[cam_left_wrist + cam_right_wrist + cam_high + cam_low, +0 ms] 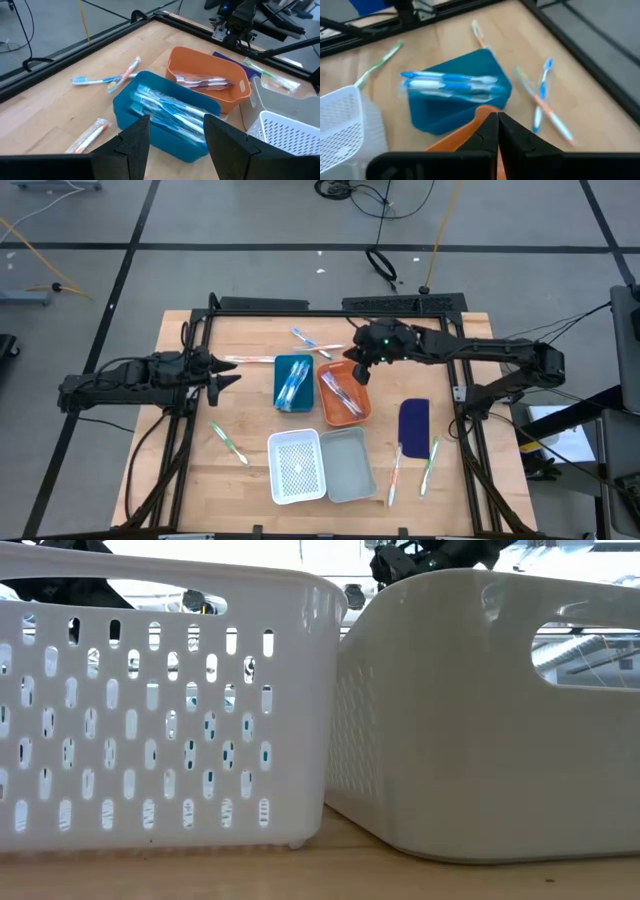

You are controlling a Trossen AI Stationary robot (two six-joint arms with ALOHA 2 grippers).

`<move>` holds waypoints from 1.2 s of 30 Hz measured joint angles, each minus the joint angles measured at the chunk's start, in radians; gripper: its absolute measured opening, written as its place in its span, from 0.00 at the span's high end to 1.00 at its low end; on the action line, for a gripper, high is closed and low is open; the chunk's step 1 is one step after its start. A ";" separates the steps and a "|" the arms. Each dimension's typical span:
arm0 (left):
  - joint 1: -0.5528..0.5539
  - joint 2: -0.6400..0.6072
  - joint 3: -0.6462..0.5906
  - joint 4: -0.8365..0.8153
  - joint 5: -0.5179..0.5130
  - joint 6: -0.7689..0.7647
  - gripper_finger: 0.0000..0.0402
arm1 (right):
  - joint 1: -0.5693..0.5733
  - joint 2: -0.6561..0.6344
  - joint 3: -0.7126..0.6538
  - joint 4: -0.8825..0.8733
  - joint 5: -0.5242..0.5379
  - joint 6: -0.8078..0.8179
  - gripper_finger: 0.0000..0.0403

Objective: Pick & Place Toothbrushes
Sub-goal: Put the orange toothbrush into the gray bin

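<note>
Wooden table, four bins, toothbrushes in and around them.

Nearest us on the wooden table (pixel 250 480) we see a white slotted basket (pixel 297 468) and a grey tub (pixel 349 464) side by side, with loose toothbrushes (pixel 395 476) to their right and another (pixel 229 443) to their left. Behind them lie a dark blue flat piece (pixel 414 422), an orange bin (pixel 344 393) holding toothbrushes, and a blue bin (pixel 293 382) with wrapped toothbrushes (pixel 170 107). The right gripper (pixel 362 370) hangs over the orange bin's far rim, jaws pressed together on nothing; the left gripper (pixel 228 379) waits left of the blue bin, jaws spread. Farther back we see crossed toothbrushes (pixel 312 343), then grey floor with dark lines and cables (pixel 385 265).
</note>
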 joint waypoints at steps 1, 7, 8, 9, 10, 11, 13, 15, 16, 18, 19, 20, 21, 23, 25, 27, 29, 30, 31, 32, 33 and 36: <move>0.000 0.001 0.000 0.000 0.000 0.009 0.54 | -0.012 -0.004 -0.005 0.014 -0.001 -0.014 1.00; 0.000 0.001 0.000 0.012 -0.013 0.016 0.54 | -0.110 0.006 -0.009 0.014 -0.050 -0.047 1.00; 0.000 0.001 0.000 0.012 -0.026 0.017 0.54 | -0.130 0.007 -0.009 0.014 -0.073 -0.052 1.00; 0.000 0.001 0.000 0.012 -0.045 0.016 0.54 | -0.149 0.010 -0.008 0.015 -0.095 -0.058 1.00; 0.000 0.001 0.000 0.012 -0.066 0.010 0.54 | -0.167 0.015 -0.005 0.016 -0.110 -0.069 1.00; 0.000 0.001 0.000 0.012 -0.087 0.003 0.54 | -0.187 0.022 -0.004 0.019 -0.119 -0.078 1.00; 0.000 0.001 0.000 0.013 -0.119 -0.019 0.54 | -0.227 0.039 -0.003 0.015 -0.153 -0.097 1.00; 0.000 0.001 0.000 0.013 -0.149 -0.037 0.54 | -0.266 0.065 0.015 0.017 -0.200 -0.113 1.00; 0.000 0.001 0.000 0.014 -0.161 -0.046 0.54 | -0.285 0.079 0.026 0.019 -0.229 -0.126 1.00; 0.000 0.001 0.000 0.017 -0.178 -0.053 0.54 | -0.317 0.115 0.051 0.014 -0.288 -0.163 1.00; 0.000 0.001 0.000 0.019 -0.183 -0.053 0.54 | -0.329 0.139 0.069 0.011 -0.311 -0.186 1.00; 0.000 0.001 0.000 0.027 -0.184 -0.050 0.54 | -0.338 0.163 0.088 0.006 -0.325 -0.204 1.00; 0.000 0.001 0.000 0.036 -0.184 -0.042 0.54 | -0.351 0.184 0.107 -0.005 -0.341 -0.225 1.00; 0.000 0.001 0.000 0.038 -0.184 -0.025 0.54 | -0.371 0.228 0.149 -0.017 -0.350 -0.263 1.00; 0.000 0.001 0.000 0.037 -0.184 -0.022 0.54 | -0.393 0.272 0.197 -0.038 -0.353 -0.303 1.00; 0.000 0.001 0.000 0.037 -0.184 -0.027 0.54 | -0.413 0.318 0.236 -0.078 -0.377 -0.342 1.00; 0.000 0.001 0.000 0.037 -0.184 -0.028 0.54 | -0.429 0.370 0.269 -0.093 -0.409 -0.367 1.00; 0.000 0.001 0.000 0.037 -0.184 -0.034 0.54 | -0.435 0.394 0.282 -0.109 -0.433 -0.377 1.00; 0.000 0.001 0.000 0.037 -0.184 -0.039 0.54 | -0.441 0.414 0.293 -0.122 -0.461 -0.384 1.00; 0.000 0.001 0.000 0.037 -0.186 -0.044 0.54 | -0.446 0.434 0.303 -0.135 -0.486 -0.388 1.00; 0.000 0.001 0.000 0.037 -0.189 -0.044 0.54 | -0.448 0.453 0.310 -0.144 -0.510 -0.395 1.00; 0.000 0.001 0.000 0.037 -0.192 -0.050 0.54 | -0.454 0.489 0.315 -0.182 -0.530 -0.419 1.00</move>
